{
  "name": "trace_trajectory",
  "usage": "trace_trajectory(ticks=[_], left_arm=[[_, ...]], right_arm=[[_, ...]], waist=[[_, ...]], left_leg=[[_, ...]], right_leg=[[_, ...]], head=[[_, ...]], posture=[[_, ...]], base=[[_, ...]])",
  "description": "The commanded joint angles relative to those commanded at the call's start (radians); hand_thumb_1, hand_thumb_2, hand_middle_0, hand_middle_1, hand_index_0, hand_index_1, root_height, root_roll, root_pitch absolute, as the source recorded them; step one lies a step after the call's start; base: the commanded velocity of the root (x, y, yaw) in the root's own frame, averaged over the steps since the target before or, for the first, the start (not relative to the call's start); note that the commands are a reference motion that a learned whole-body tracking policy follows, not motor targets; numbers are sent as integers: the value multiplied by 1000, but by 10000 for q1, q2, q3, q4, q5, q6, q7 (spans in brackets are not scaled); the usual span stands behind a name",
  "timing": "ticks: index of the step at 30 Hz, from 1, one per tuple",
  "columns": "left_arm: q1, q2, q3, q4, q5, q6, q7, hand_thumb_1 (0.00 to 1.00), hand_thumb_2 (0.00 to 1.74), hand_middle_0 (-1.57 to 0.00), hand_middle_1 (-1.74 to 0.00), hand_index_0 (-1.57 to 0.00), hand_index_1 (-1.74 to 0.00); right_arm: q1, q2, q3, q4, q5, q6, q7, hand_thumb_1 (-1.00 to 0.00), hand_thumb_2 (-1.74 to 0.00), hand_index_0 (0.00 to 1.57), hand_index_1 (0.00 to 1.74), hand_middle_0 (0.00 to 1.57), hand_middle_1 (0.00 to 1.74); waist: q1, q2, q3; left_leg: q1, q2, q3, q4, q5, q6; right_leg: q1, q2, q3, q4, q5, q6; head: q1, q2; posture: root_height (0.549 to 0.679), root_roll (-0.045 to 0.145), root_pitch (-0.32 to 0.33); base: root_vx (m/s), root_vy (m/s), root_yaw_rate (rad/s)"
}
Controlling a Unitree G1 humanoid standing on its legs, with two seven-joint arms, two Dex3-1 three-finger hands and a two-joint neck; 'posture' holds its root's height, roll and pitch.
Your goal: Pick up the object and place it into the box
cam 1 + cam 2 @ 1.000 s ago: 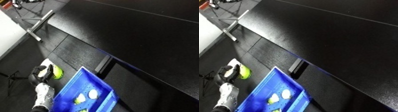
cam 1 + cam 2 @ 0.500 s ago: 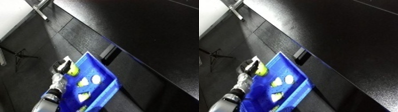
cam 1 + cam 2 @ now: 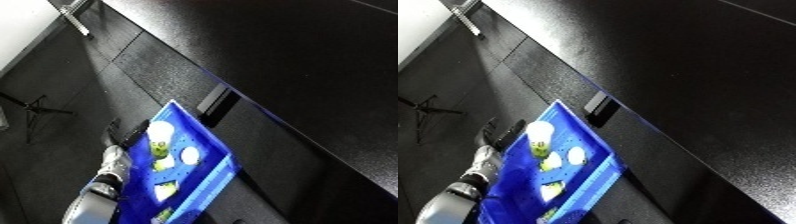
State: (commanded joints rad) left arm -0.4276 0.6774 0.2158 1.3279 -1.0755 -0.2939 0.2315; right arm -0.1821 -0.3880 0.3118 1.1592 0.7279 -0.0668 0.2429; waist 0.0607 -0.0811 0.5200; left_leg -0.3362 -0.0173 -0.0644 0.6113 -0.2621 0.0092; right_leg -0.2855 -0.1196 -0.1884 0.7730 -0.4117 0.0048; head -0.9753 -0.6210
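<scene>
We see the blue bin [image 3: 206, 165] lying tilted in the view, beside the edge of a dark table [image 3: 293, 60], and we take it as our landmark. Inside the bin, near its upper corner, lies the yellow-green object [image 3: 161, 148], just below a pale cup-like item [image 3: 160, 131] and close to a white ball [image 3: 189, 154]; further pale pieces [image 3: 165, 191] lie toward the bin's lower end. Our left hand [image 3: 497, 134] sits just outside the bin's left wall, beside that upper corner, its black fingers spread and relaxed, wrapped around nothing, apart from the object. The silver forearm [image 3: 93, 192] runs down along the bin's left side. A small black block [image 3: 597, 106] sits just right of the bin's upper corner, below the table edge.
</scene>
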Motion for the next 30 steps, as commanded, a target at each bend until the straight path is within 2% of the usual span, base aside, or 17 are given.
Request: trace_trajectory(ticks=[6,11,16,20,23,26,30], left_arm=[[-107,58,-58,1,47,93,-246,0,0,0,0,0,0],[-189,-87,-320,-367,-63,334,-1883,0,0,0,0,0,0],[-119,-333,-854,-622,779,885,-3553,0,0,0,0,0,0],[185,-548,-1294,-625,1368,1364,-4703,0,0,0,0,0,0],[550,-786,-1592,-593,1982,1658,-5321,0,0,0,0,0,0],[964,-1228,-1978,-662,2440,1871,-6025,0,0,0,0,0,0],[1331,-1846,-2466,-823,2485,2271,-6761,0,0,0,0,0,0]], right_arm=[[29,16,20,-25,72,-52,-24,0,0,0,0,0,0],[77,57,29,-97,247,-92,-27,0,0,0,0,0,0],[77,92,-84,-144,714,-20,-25,0,0,0,0,0,0],[13,-20,-239,-230,837,22,-189,0,0,0,0,0,0],[-42,-103,-396,-272,698,33,-322,0,0,0,0,0,0],[-127,-175,-550,-175,522,1,-392,0,0,0,0,0,0],[-316,-279,-808,112,343,32,-368,0,0,0,0,0,0]], waist=[[12,-24,0],[41,-31,0],[11,38,0],[-110,245,0],[-214,437,-3],[-304,651,-48],[-418,897,-179]], left_leg=[[2,-14,-8,-35,15,-5],[3,-20,5,-50,-12,-15],[31,-19,69,98,-169,15],[63,-26,187,322,-345,58],[144,-4,318,372,-417,76],[287,39,412,179,-358,36],[530,121,527,-326,-128,-79]], right_leg=[[-2,3,-23,-26,29,10],[-31,0,-47,-48,66,36],[-69,-13,-12,-47,144,107],[-98,-3,118,-76,228,140],[-113,5,253,-167,334,180],[-93,19,376,-332,438,216],[-69,2,476,-643,624,278]], head=[[173,26],[761,46],[2334,32],[3783,-58],[5822,-158],[7388,-127],[8832,-22]], posture=[[635,32,-63],[635,29,-60],[635,26,-60],[636,25,-63],[636,24,-63],[638,23,-60],[643,22,-54]], base=[[-11,-11,6],[-15,-35,16],[-26,-42,-48],[-35,9,-172],[-44,32,-237],[-36,50,-238],[-13,35,-158]])
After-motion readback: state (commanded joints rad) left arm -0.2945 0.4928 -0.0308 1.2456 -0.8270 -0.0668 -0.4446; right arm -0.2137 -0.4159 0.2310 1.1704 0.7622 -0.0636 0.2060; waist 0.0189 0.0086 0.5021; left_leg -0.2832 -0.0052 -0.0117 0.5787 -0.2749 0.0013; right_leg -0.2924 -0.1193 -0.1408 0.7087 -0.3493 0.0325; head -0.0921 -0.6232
